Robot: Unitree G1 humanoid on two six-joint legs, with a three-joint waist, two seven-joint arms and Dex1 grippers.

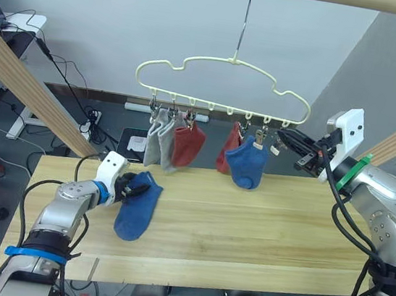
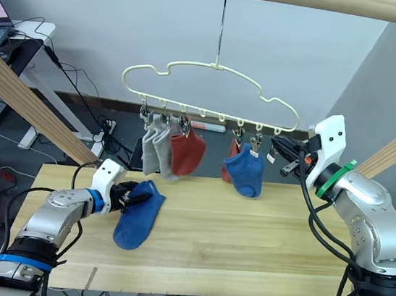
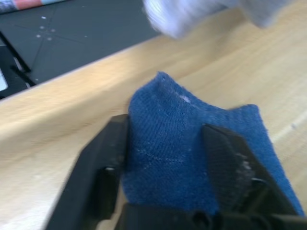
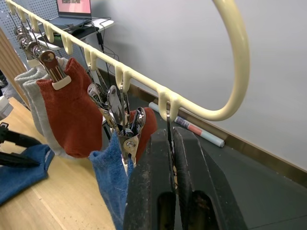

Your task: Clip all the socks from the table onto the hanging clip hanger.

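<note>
Silver arms — black cables, black jaws — blue and green bands.

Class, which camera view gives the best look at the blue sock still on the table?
The left eye view: the whole blue sock lies on the table, cuff in the left claw. The left wrist view shows just its cuff; the right wrist view a corner.

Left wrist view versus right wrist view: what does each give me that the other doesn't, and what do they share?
Left wrist view: the left gripper closing on the blue sock that lies on the table.

Right wrist view: the hanger with its row of clips, a rust-red sock, a grey sock behind it, a second blue sock hanging, and the right gripper shut on a clip.

Both: the table, the blue sock on it, and hanging grey fabric.
</note>
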